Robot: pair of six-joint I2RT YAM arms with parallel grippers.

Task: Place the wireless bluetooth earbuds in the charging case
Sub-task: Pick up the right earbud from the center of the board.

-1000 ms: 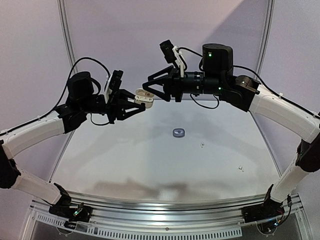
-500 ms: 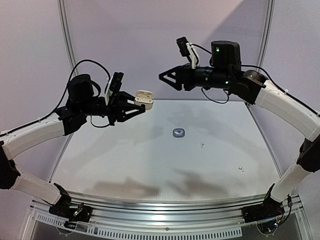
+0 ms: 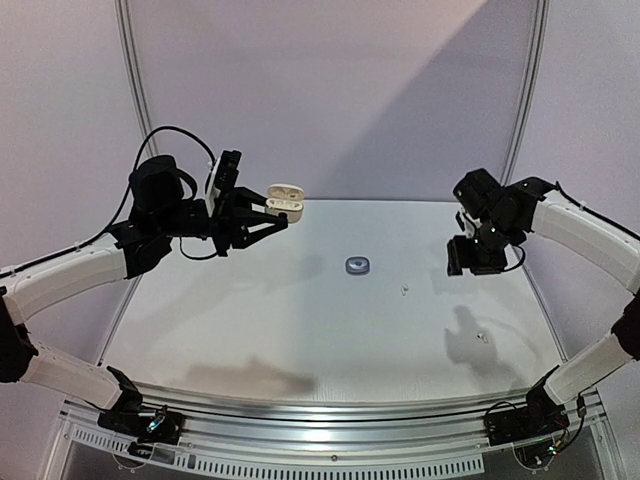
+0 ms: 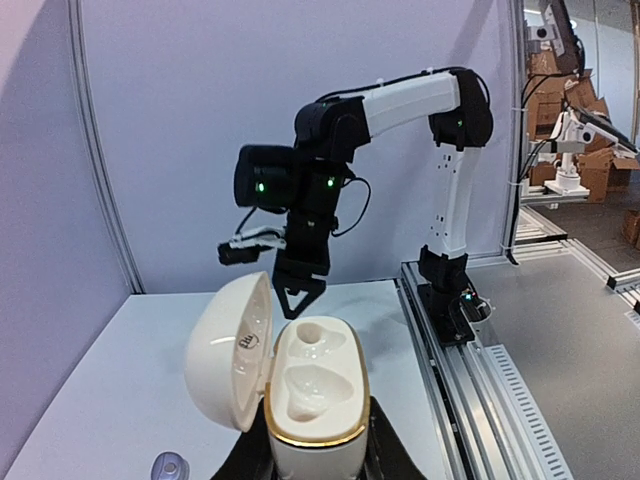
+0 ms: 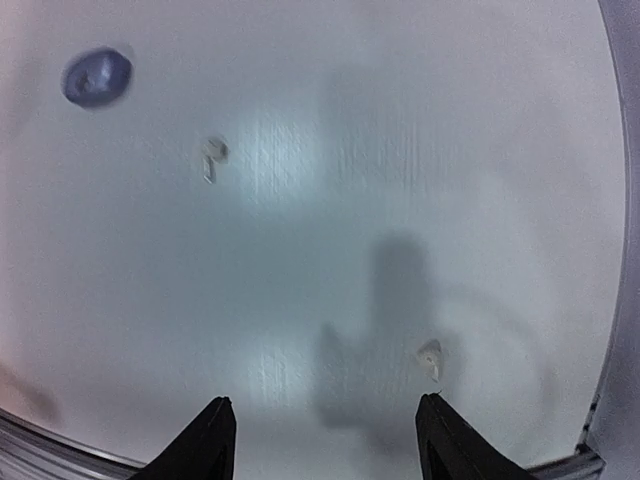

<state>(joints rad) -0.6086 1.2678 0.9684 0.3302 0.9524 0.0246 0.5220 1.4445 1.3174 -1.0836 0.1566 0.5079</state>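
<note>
My left gripper (image 3: 272, 214) is shut on a white charging case (image 3: 286, 200) with a gold rim and holds it high above the table's left back. In the left wrist view the case (image 4: 315, 385) has its lid open to the left, both sockets look empty, and the gripper (image 4: 318, 455) clasps its base. Two white earbuds lie on the table: one (image 3: 404, 290) near the middle, one (image 3: 482, 338) at the right. My right gripper (image 3: 468, 264) is open and empty, pointing down above the right side. In its view (image 5: 325, 425) one earbud (image 5: 431, 358) lies near the right fingertip and the other (image 5: 212, 155) farther off. No dark earbuds show.
A small closed grey-purple case (image 3: 357, 265) lies on the table's middle back; it also shows in the right wrist view (image 5: 97, 77) and the left wrist view (image 4: 170, 467). The table's right edge (image 5: 612, 300) is close to my right gripper.
My right arm has swung away from the held case, to the right and down over the table, and its gripper now points downward. My left gripper still holds the case.
</note>
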